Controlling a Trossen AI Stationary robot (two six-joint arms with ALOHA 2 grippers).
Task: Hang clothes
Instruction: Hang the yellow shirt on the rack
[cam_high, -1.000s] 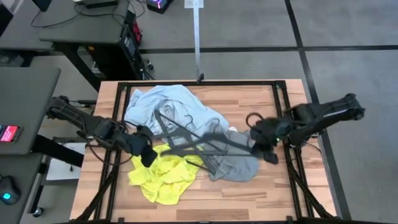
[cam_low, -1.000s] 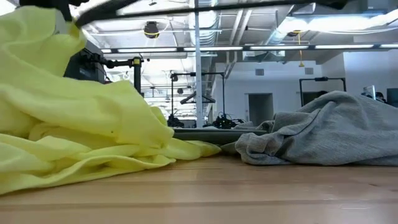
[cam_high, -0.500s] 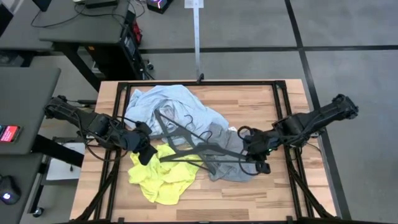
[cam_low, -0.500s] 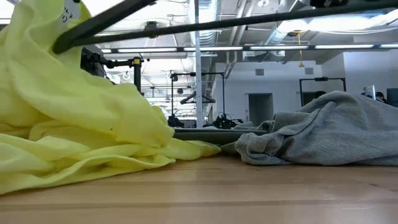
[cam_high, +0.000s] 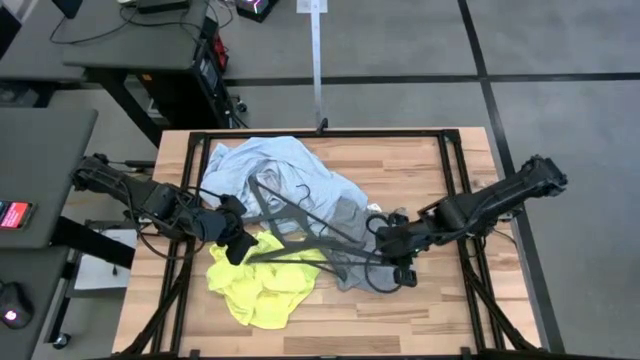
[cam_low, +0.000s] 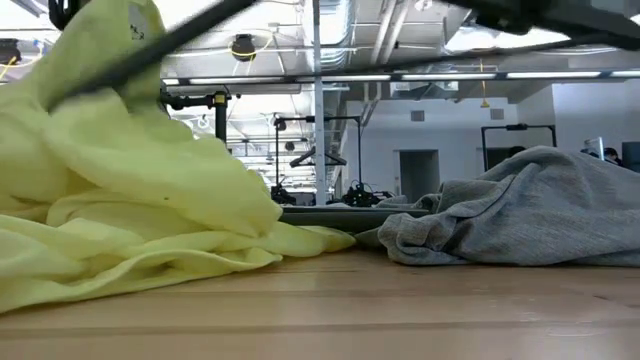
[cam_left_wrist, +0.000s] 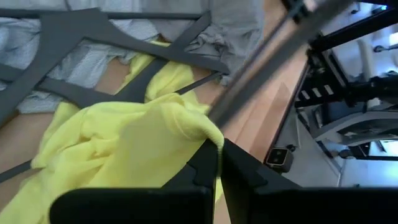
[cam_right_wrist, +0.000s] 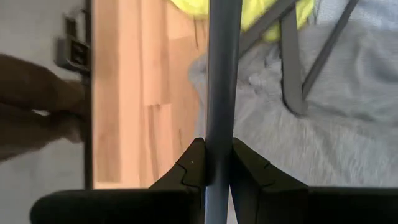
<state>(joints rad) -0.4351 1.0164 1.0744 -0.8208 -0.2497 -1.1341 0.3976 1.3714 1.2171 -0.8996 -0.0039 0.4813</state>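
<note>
Two grippers busy in the high view: left gripper (cam_high: 238, 247) at centre-left pinches the yellow T-shirt (cam_high: 262, 288); right gripper (cam_high: 398, 262) right of centre clamps a hanger (cam_high: 310, 251) over the grey T-shirt (cam_high: 372, 262).

Low view: yellow cloth lifted at upper left.

Wrist views confirm both grips.

Looks like threading; next, slide the hanger end into the shirt opening.

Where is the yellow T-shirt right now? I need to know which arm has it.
In the high view the yellow T-shirt lies front-left on the table, beside the grey T-shirt, one edge pinched in the left gripper.
</note>
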